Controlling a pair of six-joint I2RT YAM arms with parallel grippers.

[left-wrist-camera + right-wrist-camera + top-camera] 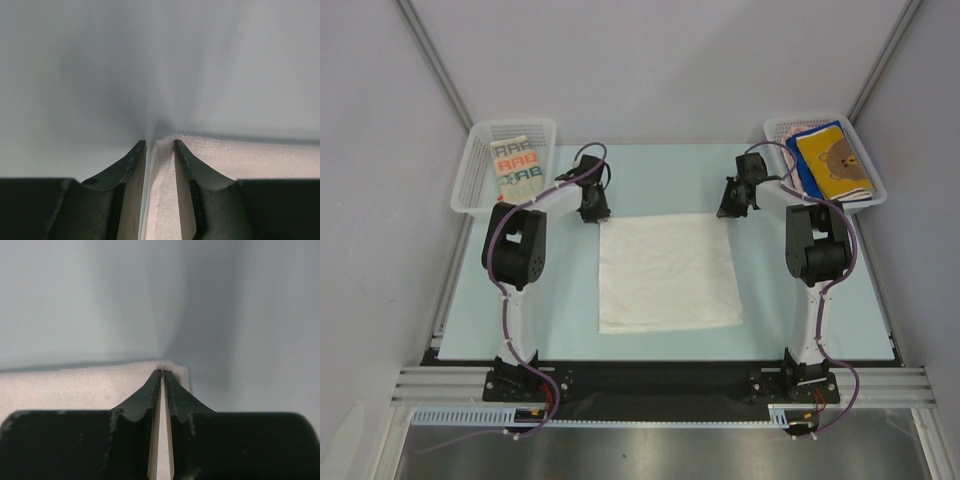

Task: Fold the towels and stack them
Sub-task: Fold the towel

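Right gripper (163, 371) jaws are shut just over the upper right corner of the white towel (665, 272); left gripper (160, 144) jaws stand apart, straddling its upper left corner. The plain, lightly creased towel lies flat at frame centre on the pale blue table (560, 300).

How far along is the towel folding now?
Done: the bear towel lies folded in the right basket. In hand: the white towel lies flat; right end effector shut just over one far corner, left end effector open around the other. Left: folding it, stacking, perhaps the RABBIT towel.
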